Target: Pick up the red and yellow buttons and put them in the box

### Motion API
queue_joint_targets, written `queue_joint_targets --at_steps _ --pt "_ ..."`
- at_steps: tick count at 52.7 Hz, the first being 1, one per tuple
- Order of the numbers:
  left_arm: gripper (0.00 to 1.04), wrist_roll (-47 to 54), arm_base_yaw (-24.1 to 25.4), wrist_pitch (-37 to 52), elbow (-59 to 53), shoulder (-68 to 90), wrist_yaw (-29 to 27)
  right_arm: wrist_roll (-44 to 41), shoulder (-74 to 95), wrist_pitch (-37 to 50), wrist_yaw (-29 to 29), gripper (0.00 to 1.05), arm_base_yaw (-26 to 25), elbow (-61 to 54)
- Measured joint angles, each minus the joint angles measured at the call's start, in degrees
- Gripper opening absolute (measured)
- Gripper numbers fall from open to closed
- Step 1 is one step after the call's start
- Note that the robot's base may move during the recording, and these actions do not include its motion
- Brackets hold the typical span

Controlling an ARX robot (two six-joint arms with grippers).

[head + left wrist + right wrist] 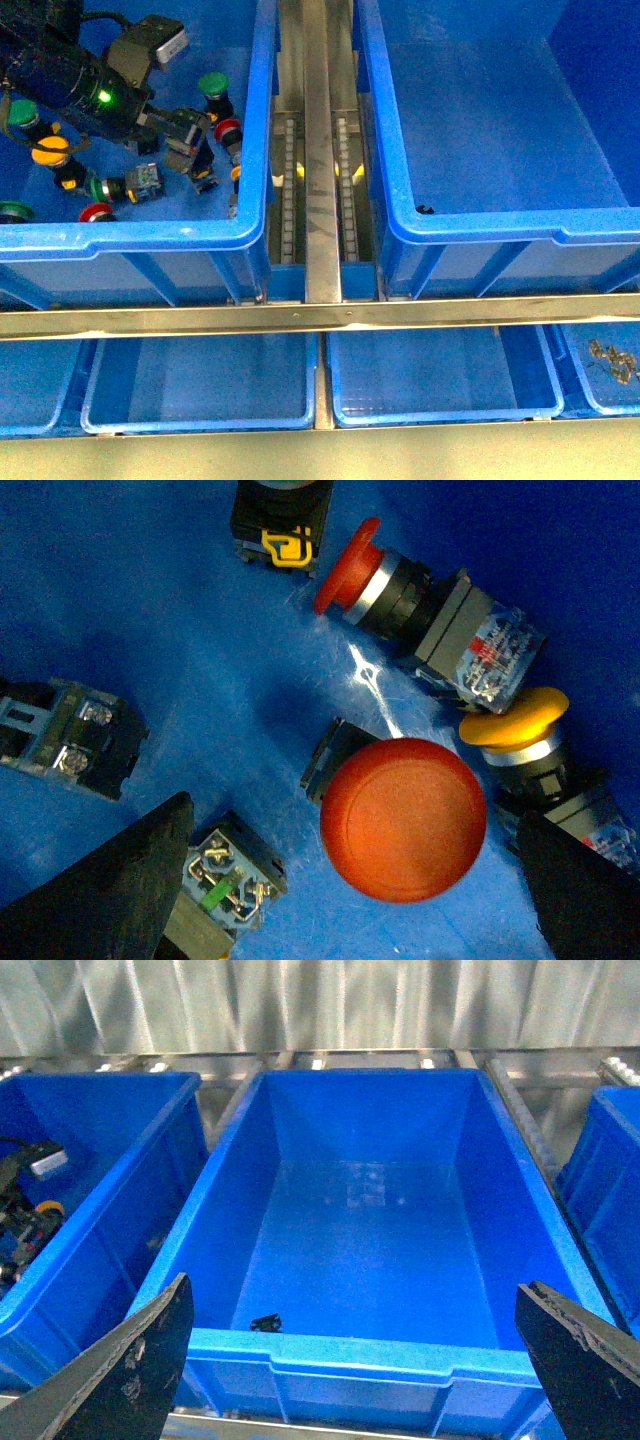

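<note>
Box (330,1355) held no buttons yet, so every pick was outstanding; left gripper (352,880) was wide open above a red button (403,820), right gripper (352,1360) wide open and empty.

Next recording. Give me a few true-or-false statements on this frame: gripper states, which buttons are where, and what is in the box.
1. The left gripper is open above a red button. True.
2. The box holds several red and yellow buttons. False: only a small dark bit shows on its floor.
3. The right gripper is shut on a yellow button. False: it is open and empty, facing the box.
4. A yellow button lies on its side near the red one. True.
5. A green-capped button shares the left bin. True.
</note>
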Motion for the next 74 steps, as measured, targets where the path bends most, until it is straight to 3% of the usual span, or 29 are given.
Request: queue_joint_targets --at_steps 30,50,61,74 --pt "0.96 -2.1 -1.5 -1.4 3.2 2.5 0.6 0.0 0.0 0.0 0.0 0.98 0.0 0.0" --pt "0.39 -2.6 -1.0 -1.8 3.8 2.7 0.4 0.0 0.0 0.0 0.0 0.98 0.0 0.0" --pt "0.35 -3.7 -0.1 -1.3 3.4 2.6 1.3 0.0 0.0 0.0 0.0 0.98 0.0 0.0" --pt "0.35 -11.7 3.5 1.3 -4.0 -4.0 6.4 0.0 0.0 0.0 0.0 0.98 0.0 0.0"
